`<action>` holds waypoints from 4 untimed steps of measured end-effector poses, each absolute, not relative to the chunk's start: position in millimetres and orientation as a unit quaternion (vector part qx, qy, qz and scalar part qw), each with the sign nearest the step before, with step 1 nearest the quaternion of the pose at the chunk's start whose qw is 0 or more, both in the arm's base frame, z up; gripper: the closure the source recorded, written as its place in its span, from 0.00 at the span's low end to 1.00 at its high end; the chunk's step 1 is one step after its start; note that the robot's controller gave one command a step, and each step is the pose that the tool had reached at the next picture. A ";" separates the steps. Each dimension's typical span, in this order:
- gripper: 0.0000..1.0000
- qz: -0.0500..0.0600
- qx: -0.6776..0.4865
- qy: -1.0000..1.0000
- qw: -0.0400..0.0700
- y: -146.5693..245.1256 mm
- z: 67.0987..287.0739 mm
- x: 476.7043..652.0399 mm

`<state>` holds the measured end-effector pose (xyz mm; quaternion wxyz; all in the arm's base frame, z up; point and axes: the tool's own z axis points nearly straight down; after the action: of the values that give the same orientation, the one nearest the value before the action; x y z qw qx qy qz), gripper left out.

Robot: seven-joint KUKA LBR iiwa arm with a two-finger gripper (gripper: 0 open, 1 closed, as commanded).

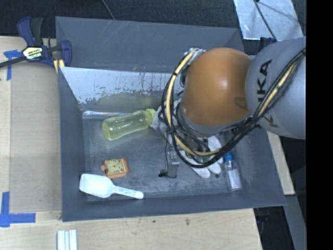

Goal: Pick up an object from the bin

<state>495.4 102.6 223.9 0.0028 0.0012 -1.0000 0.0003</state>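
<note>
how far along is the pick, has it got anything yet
Nothing looks lifted: the yellow bottle, orange toy and white scoop all lie on the bin floor. The end effector is low over a white glove-like item mid-bin, with nothing seen in it. Grasping and lifting remain.

The grey metal bin (73,155) carries loose items on its floor. A yellow-green plastic bottle (127,124) lies on its side, far centre-left. A small orange block (115,167) lies near left, with a white scoop (106,187) just nearer. A clear vial (232,175) lies near right.
</note>
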 end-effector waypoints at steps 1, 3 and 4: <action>0.00 0.000 0.000 -1.000 -0.001 102.2 228.1 497.1; 0.00 -0.001 -0.011 -1.000 -0.003 177.6 147.9 520.2; 0.00 -0.001 0.055 -0.998 -0.002 199.9 112.9 522.0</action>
<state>522.0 199.9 112.9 -0.0018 0.0553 -0.9985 -0.0007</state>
